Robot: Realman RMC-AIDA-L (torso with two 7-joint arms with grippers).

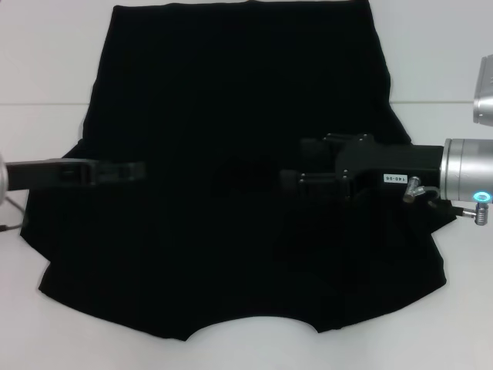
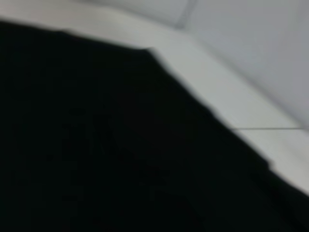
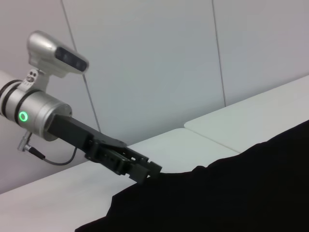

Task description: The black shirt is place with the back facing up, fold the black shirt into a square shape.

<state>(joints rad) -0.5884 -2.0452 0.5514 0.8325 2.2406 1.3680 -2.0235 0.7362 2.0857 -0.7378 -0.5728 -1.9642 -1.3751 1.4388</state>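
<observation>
The black shirt [image 1: 231, 100] lies spread flat on the white table [image 1: 46, 69], its curved neckline at the near edge and its hem at the far edge. My left gripper [image 1: 141, 171] reaches in from the left over the shirt's left side, level with the sleeve. It also shows in the right wrist view as the left gripper [image 3: 147, 170], low at the shirt's edge [image 3: 231, 193]. My right gripper [image 1: 291, 162] comes in from the right over the shirt's middle, its two fingers apart with nothing seen between them. The left wrist view shows only shirt fabric [image 2: 96, 154], table and wall.
White table surface [image 1: 454, 324] borders the shirt on all sides, with a seam line [image 1: 439, 102] across it. A pale panelled wall [image 3: 159, 63] stands behind the table. A cable [image 1: 9, 208] hangs by my left arm.
</observation>
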